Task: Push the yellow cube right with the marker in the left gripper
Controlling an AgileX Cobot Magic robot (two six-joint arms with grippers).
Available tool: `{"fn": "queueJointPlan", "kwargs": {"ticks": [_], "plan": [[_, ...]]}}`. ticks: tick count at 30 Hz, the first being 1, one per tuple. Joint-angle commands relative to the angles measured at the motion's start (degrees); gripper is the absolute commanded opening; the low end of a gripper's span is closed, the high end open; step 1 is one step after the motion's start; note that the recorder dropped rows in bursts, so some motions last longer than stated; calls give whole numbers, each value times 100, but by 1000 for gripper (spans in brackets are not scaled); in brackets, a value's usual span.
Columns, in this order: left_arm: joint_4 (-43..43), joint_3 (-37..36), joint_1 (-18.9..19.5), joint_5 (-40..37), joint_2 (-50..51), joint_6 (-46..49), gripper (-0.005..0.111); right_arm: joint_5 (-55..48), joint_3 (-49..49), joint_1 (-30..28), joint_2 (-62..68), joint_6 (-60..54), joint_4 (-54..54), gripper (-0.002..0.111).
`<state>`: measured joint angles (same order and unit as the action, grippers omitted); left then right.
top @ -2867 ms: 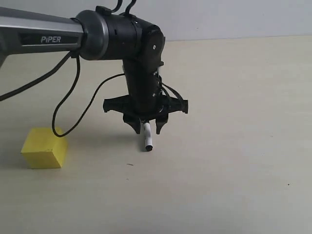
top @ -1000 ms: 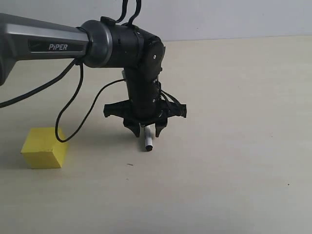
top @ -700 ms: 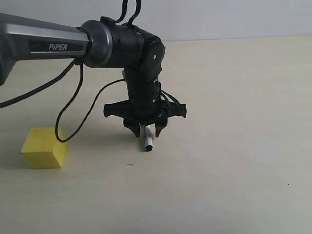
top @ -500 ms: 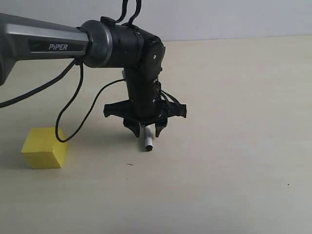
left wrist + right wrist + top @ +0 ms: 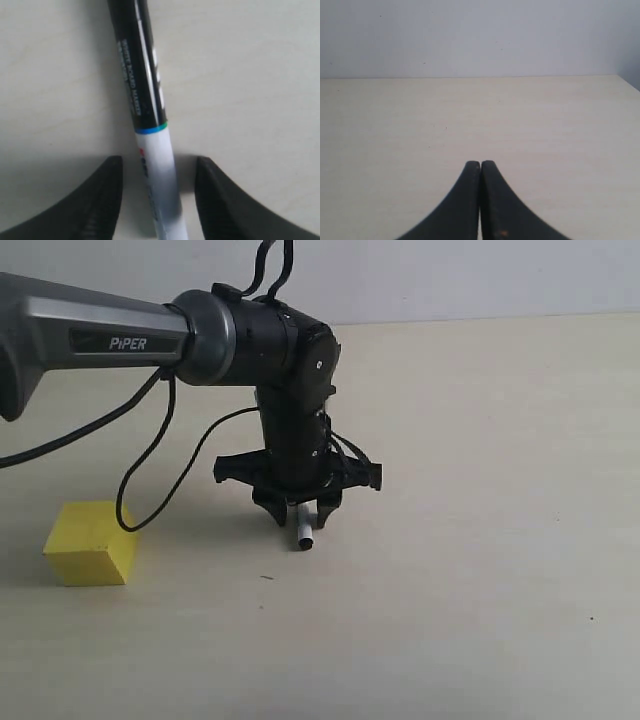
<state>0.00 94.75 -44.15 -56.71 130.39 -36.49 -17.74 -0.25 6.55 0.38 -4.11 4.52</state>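
The left gripper points straight down with its jaws apart. Its two black fingers stand on either side of the marker, and a strip of table shows on each side of the barrel, so nothing is clamped. The marker appears to lie flat on the table, its white barrel between the fingertips and its glossy black cap, printed with small pale lettering, running away from them. A thin blue-green ring marks where cap meets barrel. The right gripper is pressed together, empty, held above bare table.

The cube sits on the table well apart from the left gripper, to its left in the exterior view. It is a plain, matte, sharp-edged yellow block. A thin black cable loops down from the arm and hangs near the cube's upper right corner. The arm is a smooth silver-grey tube lettered "PiPER", ending in a glossy black wrist.

The table is pale beige, matte, with faint wood grain and a few tiny dark specks. Behind it rises a plain off-white wall.
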Motion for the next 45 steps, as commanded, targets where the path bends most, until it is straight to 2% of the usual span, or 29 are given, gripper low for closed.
{"fn": "queueJointPlan", "kwargs": {"ticks": [1,3,8,15,21,24,29,31,34,41,42,45], "plan": [[0,-13,14,145,28,33,44,24,25,-33,-38,-9,-15,0],[0,-13,14,145,28,33,35,24,25,-33,-38,-9,-15,0],[0,-13,14,145,-27,73,0,24,25,-33,-38,-9,-15,0],[144,-13,14,-55,-484,542,0,24,25,-33,-38,-9,-15,0],[518,-73,14,-934,-1353,935,0,24,25,-33,-38,-9,-15,0],[762,-551,14,-1077,-1926,1095,0,24,25,-33,-38,-9,-15,0],[1581,-1871,101,-1077,-3227,1093,0,24,25,-33,-38,-9,-15,0],[1769,-2356,327,-1155,-3710,1093,0,24,25,-33,-38,-9,-15,0],[1786,-3033,922,-1182,-4467,1244,0,24,25,-33,-38,-9,-15,0],[1775,-4305,2804,-1182,-5849,2370,0,24,25,-33,-38,-9,-15,0],[1653,-4424,3050,-1170,-5964,2280,0,24,25,-33,-38,-9,-15,0],[1266,-4652,3567,-906,-6055,2489,0,24,25,-33,-38,-9,-15,0]]}}
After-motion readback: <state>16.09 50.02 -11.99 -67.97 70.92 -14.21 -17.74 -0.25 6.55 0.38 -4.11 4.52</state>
